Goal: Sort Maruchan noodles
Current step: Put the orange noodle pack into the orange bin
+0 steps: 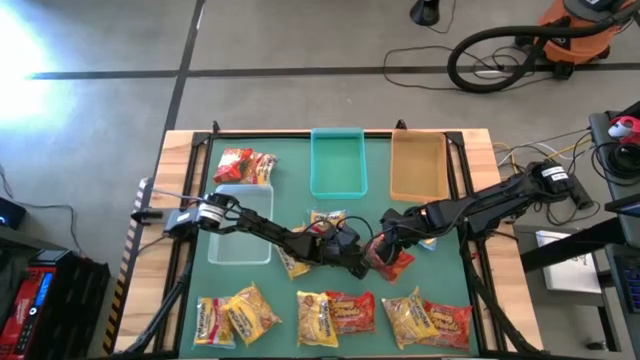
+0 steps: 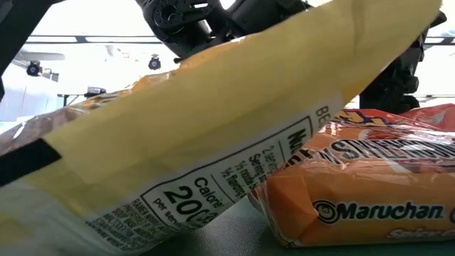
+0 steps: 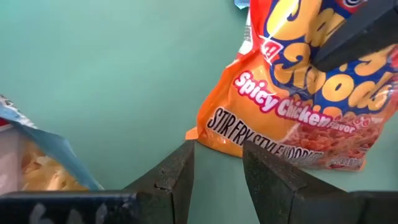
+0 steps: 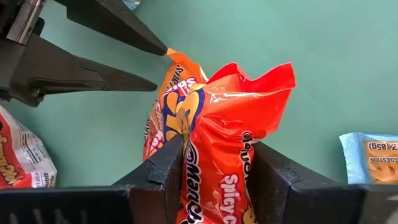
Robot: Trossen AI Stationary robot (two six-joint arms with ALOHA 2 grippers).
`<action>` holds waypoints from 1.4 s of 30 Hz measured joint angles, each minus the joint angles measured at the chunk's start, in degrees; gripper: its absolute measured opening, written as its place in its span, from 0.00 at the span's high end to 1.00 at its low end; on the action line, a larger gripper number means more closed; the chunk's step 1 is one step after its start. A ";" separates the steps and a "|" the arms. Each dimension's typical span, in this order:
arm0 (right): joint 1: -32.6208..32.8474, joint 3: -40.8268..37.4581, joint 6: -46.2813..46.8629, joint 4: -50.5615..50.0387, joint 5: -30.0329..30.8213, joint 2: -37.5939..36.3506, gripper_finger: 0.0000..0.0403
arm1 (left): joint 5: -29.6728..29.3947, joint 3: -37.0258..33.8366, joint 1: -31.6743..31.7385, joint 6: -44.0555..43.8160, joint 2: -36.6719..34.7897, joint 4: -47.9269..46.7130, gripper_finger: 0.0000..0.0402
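Observation:
An orange-red Maruchan "Spicy Chicken" packet (image 4: 214, 124) sits mid-table (image 1: 396, 262), inside my right gripper (image 4: 214, 158), which is shut on it. My left gripper (image 3: 217, 152) is open just to its left (image 1: 355, 262), fingertips at the packet's corner (image 3: 191, 133). More Maruchan packets lie flat: several along the near edge (image 1: 335, 312), red ones at the far left (image 1: 246, 165), yellow ones under my left arm (image 1: 325, 222). In the low view, a yellow packet (image 2: 178, 142) and an orange one (image 2: 370, 195) fill the picture. My right gripper pinches the orange-red packet across its middle (image 4: 208, 146) between both fingers, slanting down from the table's right. The film is bunched between them and its crumpled end (image 4: 252, 81) sticks out past the fingertips. I cannot tell whether it is lifted clear. My left gripper: I cannot tell whether a fingertip (image 4: 163, 50) touches the packet's corner.
A clear tray (image 1: 262, 200) lies under my left arm. A teal tray (image 1: 337, 185) and a tan tray (image 1: 417, 188) stand at the far edge. A light blue packet (image 4: 370, 155) lies right of the held one. Bare green mat (image 1: 290, 165) shows between the red packets and the teal tray.

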 joint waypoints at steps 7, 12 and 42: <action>-0.02 -0.04 -1.51 -0.43 -0.48 -0.46 0.68 | 0.58 0.00 0.08 0.14 -0.89 1.42 0.70; -1.27 -0.15 -2.85 -2.76 -0.50 -2.84 0.68 | -0.47 0.02 0.08 0.37 -1.48 1.46 0.70; -27.48 14.14 -30.83 -12.74 16.87 -20.61 0.68 | -0.43 0.15 3.40 4.88 -1.88 0.85 0.70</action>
